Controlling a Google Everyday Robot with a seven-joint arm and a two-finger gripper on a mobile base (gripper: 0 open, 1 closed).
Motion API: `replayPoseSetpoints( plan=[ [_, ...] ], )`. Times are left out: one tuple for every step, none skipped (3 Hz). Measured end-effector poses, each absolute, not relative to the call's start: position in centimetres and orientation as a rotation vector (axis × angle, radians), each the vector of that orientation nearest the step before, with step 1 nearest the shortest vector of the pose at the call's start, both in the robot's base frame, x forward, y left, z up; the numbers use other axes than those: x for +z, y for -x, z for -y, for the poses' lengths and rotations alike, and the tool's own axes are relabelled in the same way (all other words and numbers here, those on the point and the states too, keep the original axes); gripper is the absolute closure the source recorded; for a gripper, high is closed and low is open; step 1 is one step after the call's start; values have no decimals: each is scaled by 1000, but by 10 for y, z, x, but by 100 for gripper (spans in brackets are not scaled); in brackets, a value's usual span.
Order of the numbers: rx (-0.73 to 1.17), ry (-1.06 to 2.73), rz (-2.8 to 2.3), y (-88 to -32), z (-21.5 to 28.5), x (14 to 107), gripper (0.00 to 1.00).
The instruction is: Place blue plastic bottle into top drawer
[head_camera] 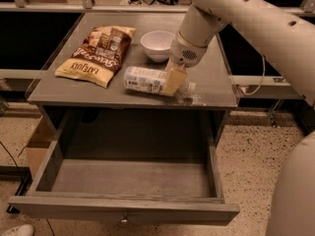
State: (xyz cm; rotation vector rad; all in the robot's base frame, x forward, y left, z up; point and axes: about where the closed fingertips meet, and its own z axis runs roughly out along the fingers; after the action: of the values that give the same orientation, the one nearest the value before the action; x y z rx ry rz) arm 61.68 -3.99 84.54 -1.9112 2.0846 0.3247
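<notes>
Top drawer (147,209): pulled fully open below the tabletop; the flat front panel is nearest the camera, and the grey interior holds nothing visible.
Drawer knob (124,219): small, at the centre of the front panel's lower edge.
Tabletop (211,82): grey surface directly above the open drawer; carries the bottle, bag and bowl.
Blue plastic bottle (142,80): lies on its side near the tabletop's front edge, roughly at centre; label faces up, white cap points right. It is outside the drawer.
Pincer (173,87): down at the bottle's neck end, between label and cap, overlapping the bottle in this view.
Pincer state: cannot tell whether it is released or clenched on the bottle.
Chip bag (96,53): brown and yellow, lies flat to the left of the bottle, angled from front-left to back-centre.
White bowl (157,44): upright, behind the bottle, just beside the arm's wrist.
Arm (236,18): pale, enters from the upper right and slopes down to the pincer.
</notes>
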Motion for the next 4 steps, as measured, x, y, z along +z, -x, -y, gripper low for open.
replayPoseSetpoints(
  plan=[
    [325, 1911, -2085, -617, 40, 845, 100],
    [316, 1899, -2048, -611, 43, 861, 100],
    [305, 1884, -1997, -594, 50, 885, 100],
    [279, 1879, -1931, -558, 62, 910, 100]
  ],
)
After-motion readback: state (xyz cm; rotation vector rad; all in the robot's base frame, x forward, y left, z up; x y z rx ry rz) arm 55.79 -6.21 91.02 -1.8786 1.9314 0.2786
